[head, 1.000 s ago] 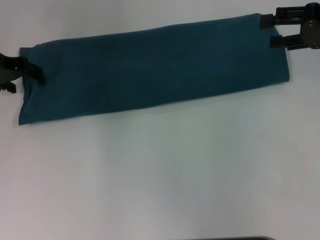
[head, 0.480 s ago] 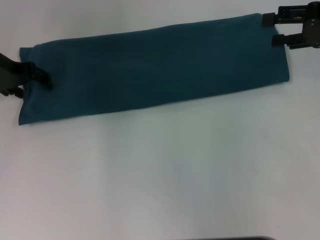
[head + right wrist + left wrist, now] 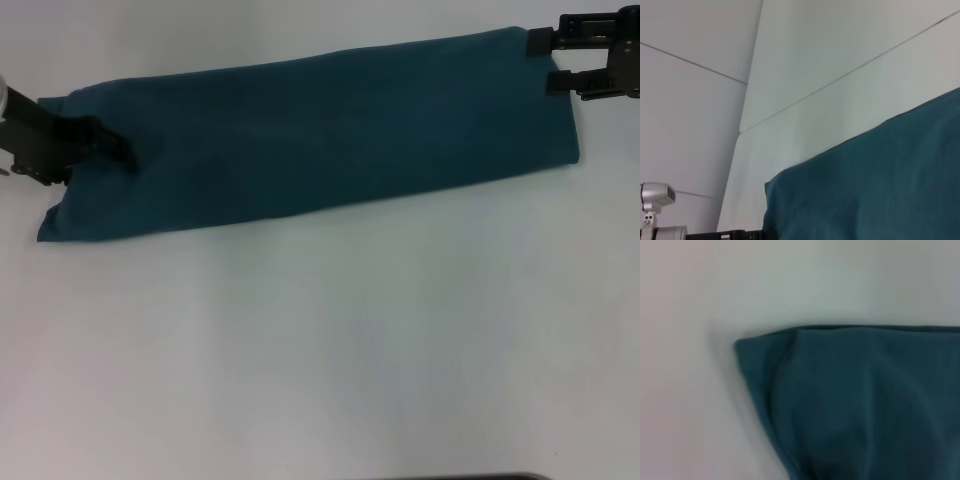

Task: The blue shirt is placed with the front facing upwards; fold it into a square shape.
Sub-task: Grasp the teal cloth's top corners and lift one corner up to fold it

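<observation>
A: White desk (image 3: pixel 320 360), nothing on it but the shirt (image 3: pixel 320 130). It lies as a long narrow band across the far side, tilted a bit, right end farther from the robot than the left. No letters or label showing, so it's already folded lengthwise.

B: Arms?

A: One at each end. Left tool (image 3: pixel 105 148) sits on the left end of the band; a second ago it was out at the very edge, now it has pushed inward over the cloth. Right tool (image 3: pixel 548 62) is at the far right corner, barely shifted, two fingers spread with the shirt's edge about level with them.

B: Clamped?

A: Right looks released, fingers apart, no cloth visibly pinched. Left I can't tell; only one dark finger lies on top and whatever is under the fabric is hidden. Left wrist view shows just the shirt's rounded corner (image 3: pixel 760 355) and desk, no fingers.

B: What does the move mean?

A: My read: left is setting up a grip on the left end to carry it over to the right and halve the band. That fold should leave it about twice as long as wide. Risk is grabbing only the top layer, which would open the earlier fold.
</observation>
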Tool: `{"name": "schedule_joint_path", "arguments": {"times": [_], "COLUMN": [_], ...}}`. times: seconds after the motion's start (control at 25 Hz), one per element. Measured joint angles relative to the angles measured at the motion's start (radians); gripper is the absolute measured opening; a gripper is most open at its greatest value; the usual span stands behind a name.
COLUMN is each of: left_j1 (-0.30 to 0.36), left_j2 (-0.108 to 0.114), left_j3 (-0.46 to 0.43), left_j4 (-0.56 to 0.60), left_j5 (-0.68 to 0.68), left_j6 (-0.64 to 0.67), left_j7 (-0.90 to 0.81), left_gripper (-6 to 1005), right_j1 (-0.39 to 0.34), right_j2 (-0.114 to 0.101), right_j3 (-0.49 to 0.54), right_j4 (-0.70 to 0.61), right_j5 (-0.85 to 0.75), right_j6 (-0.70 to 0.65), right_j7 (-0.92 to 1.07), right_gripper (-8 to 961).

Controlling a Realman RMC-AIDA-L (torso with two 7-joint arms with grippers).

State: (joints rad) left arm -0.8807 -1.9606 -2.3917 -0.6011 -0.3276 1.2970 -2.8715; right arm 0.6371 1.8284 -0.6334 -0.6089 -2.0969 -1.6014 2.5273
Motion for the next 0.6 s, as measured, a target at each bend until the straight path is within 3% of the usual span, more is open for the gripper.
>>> {"name": "schedule_joint_path", "arguments": {"times": [0.44, 0.6], "left_j1": [-0.006, -0.001], "left_j2": [-0.006, 0.002], "left_j3": [-0.004, -0.016], "left_j4": [-0.01, -0.019], "left_j5": [-0.086, -0.1], "left_j6": [0.031, 0.04], "left_j7": [0.06, 0.075], "left_gripper": [792, 702], "right_j1": [-0.003, -0.005], "right_j2": [-0.002, -0.002], "right_j3": [0.013, 0.018], "right_j4": [0.0, 0.0], "right_j5": [0.0, 0.0], "right_j6": [0.0, -0.001], "right_j7": [-0.006, -0.006], "right_gripper": [784, 782]}}
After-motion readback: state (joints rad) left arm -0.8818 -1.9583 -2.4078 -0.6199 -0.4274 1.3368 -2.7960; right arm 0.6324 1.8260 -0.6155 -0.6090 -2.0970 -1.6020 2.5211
